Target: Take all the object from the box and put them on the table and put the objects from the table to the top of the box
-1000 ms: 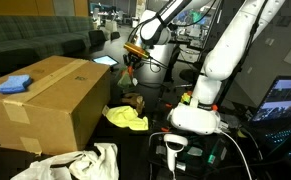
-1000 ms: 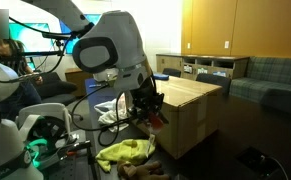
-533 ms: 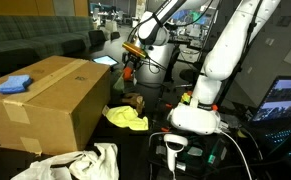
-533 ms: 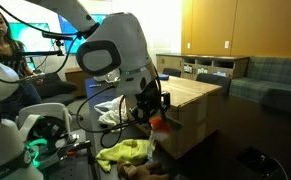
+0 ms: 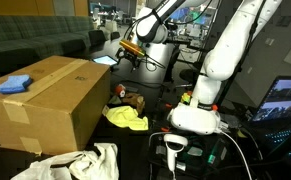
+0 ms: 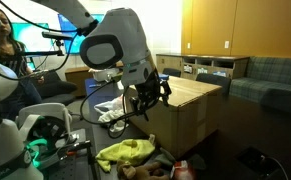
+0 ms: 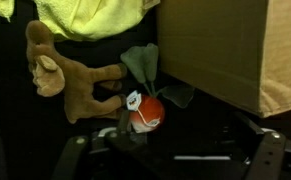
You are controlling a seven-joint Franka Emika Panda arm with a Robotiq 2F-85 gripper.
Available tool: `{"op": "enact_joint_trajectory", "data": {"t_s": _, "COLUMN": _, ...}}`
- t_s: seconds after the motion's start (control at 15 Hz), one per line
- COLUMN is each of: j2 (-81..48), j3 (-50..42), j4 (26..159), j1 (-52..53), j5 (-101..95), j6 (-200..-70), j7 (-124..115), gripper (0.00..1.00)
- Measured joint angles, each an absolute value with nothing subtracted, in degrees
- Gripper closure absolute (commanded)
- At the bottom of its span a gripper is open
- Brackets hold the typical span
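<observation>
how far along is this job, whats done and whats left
Done: the green-and-orange toy lies on the table beside the box. In hand: nothing; the fingers are open above it. Left: the yellow cloth and brown stuffed toy lie on the table, not on the box, and the blue block sits on its top. The box's inside is hidden.

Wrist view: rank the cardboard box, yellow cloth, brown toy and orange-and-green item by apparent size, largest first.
1. cardboard box, cropped by the frame.
2. yellow cloth and brown toy: about alike; the cloth is cropped too.
3. orange-and-green item.
</observation>
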State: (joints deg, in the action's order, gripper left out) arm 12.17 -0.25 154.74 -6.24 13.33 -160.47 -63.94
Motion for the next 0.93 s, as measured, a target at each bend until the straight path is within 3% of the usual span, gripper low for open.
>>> {"op": "enact_joint_trajectory", "data": {"t_s": 0.53, "j2": 18.54, "j3": 10.17, "j4": 145.65, "j1": -3.38, "j5": -0.53, "j6": -145.85, "j7": -63.44, "gripper": 0.0}}
{"op": "enact_joint_trajectory", "data": {"t_s": 0.93, "j2": 15.83, "j3": 14.82, "j4": 132.05, "j1": 1.25, "j5": -5.74, "j6": -135.43, "j7": -59.37, "gripper": 0.0}}
